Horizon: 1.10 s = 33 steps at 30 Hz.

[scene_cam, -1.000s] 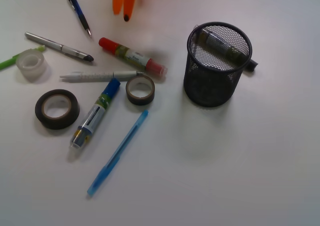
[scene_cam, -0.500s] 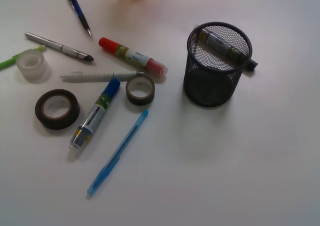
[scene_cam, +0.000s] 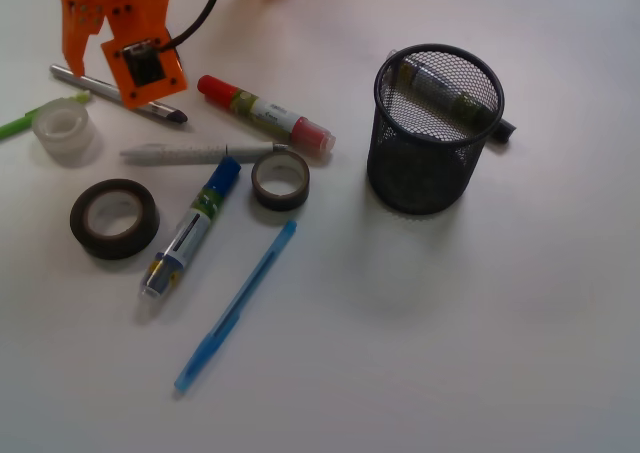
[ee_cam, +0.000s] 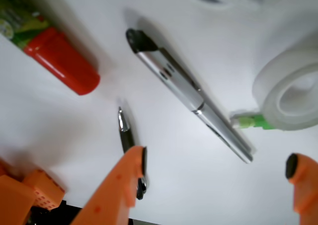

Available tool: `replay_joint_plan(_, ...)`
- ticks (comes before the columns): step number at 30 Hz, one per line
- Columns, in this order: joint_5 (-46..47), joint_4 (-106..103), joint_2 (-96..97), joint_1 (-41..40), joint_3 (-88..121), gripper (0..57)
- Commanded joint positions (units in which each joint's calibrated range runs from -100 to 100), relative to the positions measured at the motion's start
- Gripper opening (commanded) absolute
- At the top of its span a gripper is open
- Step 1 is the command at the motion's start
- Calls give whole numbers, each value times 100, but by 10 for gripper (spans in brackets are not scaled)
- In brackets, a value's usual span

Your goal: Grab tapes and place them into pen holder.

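Note:
Three tapes lie at the table's left: a translucent whitish roll [scene_cam: 62, 130], a wide dark roll with a tan core [scene_cam: 114, 218], and a smaller dark roll [scene_cam: 280, 179]. The black mesh pen holder [scene_cam: 415, 173] stands at the right with a marker lying behind it. My orange gripper [scene_cam: 100, 48] hangs open at the top left, above and slightly right of the whitish roll. In the wrist view the open gripper [ee_cam: 217, 164] has bare table between its fingers, and the whitish roll [ee_cam: 290, 93] lies just beyond the right fingertip.
A silver pen [scene_cam: 150, 106] lies partly under the gripper. Around the rolls lie a red marker [scene_cam: 265, 114], a white pen [scene_cam: 195, 153], a blue-capped marker [scene_cam: 190, 228], a light blue pen [scene_cam: 237, 303] and a green pen tip [scene_cam: 15, 125]. A dark pen [ee_cam: 126, 135] lies by my left finger.
The gripper went from the top centre, nearly out of view, to the top left, where it now covers the dark blue pen and part of the silver pen. Nothing on the table has moved.

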Motion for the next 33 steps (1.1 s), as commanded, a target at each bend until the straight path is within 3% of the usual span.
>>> replay_joint_plan(1,-107,358,613,226,-1298,313)
replay_joint_plan(7,-259,525,1599,390,-2113,309)
replay_joint_plan(15,-254,630,1930,-28,-2856,311)
replay_joint_plan(33,-259,577,2508,84,-2919,310)
